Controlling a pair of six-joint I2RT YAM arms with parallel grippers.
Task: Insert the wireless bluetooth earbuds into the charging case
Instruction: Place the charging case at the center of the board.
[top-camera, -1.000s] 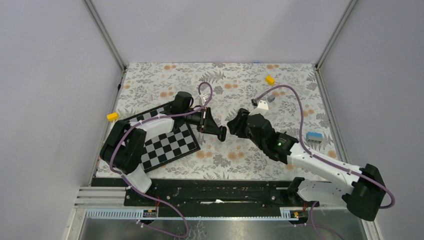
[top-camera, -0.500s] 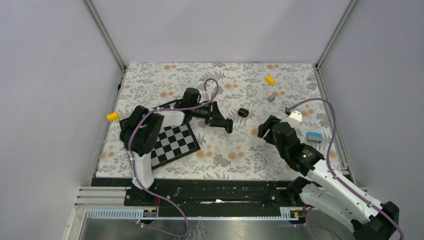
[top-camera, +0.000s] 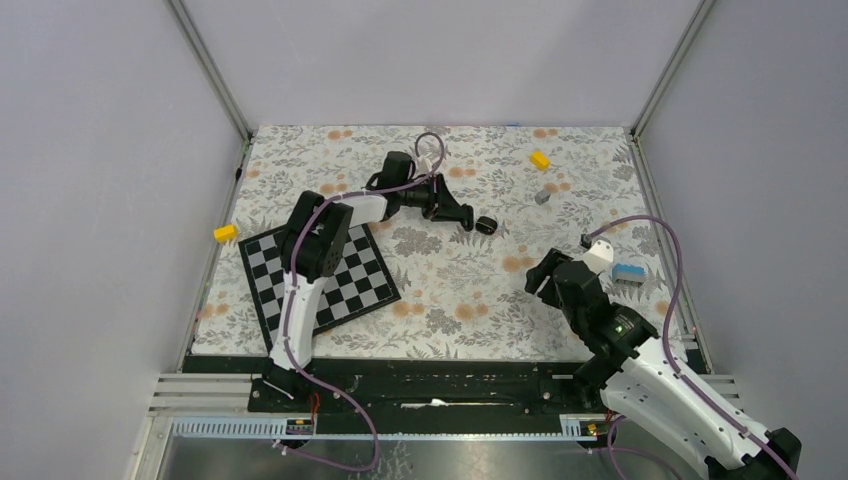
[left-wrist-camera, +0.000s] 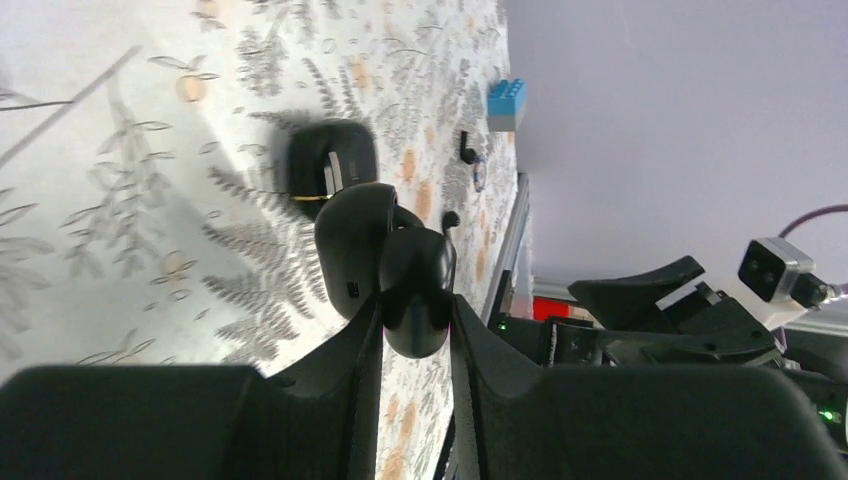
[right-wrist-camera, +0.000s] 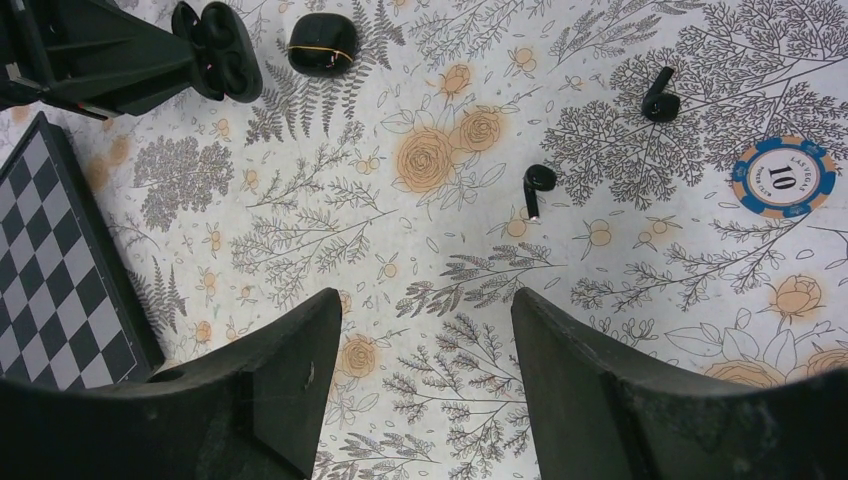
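Earbuds (right-wrist-camera: 538, 185) are lying loose on the floral counter (right-wrist-camera: 450, 300), apart from each other, near a poker chip (right-wrist-camera: 783, 176). Right jaws are hanging released over the counter near them. Left jaws are clenching the open case (left-wrist-camera: 350, 250), just beside a closed one (left-wrist-camera: 330, 165).

Earbuds (right-wrist-camera: 540, 182) on table (right-wrist-camera: 440, 300), chip (right-wrist-camera: 783, 177) near them

Bright diffuse light, faint soft shadows, overhead view sharp, left claw (left-wrist-camera: 415, 320) blurred close-up
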